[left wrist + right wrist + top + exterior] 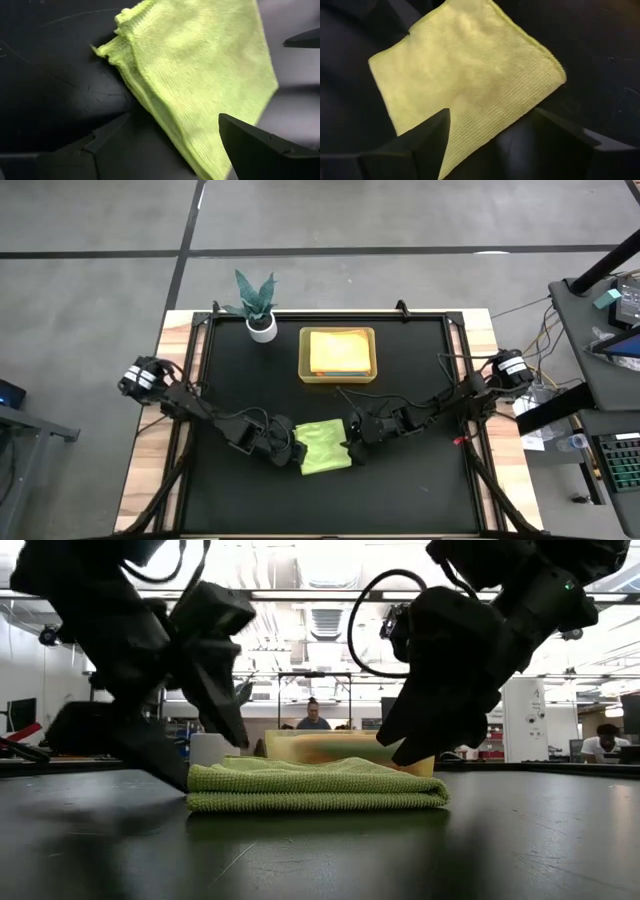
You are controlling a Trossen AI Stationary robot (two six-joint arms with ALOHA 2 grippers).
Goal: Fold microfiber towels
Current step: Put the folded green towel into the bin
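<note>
Jaws on both grippers stand spread and hold nothing. The left gripper point(284, 444) sits at the left edge of the lime green towel point(325, 446), and the right gripper point(352, 442) sits at its right edge; in each wrist view the dark fingers point(260, 147) straddle the cloth without pinching it, and the low view shows both sets of tips just above or beside the fabric.

One lime green towel lies folded flat on the black mat point(420, 480), toward the near middle of the table. From above it reads as a near-square block, turned slightly askew to the table edges; whether it has a longer side I cannot tell. In the low view its stacked layers show along the front as a thick banded edge point(316, 801).

Behind it, farther from the arms, one translucent yellow bin point(338, 355) holds more cloths: an orange-yellow one point(340, 348) on top, with a thin teal edge showing beneath; their exact count is hidden. One small potted plant point(258, 308) stands at the mat's far left. No writing or labels can be read anywhere.
</note>
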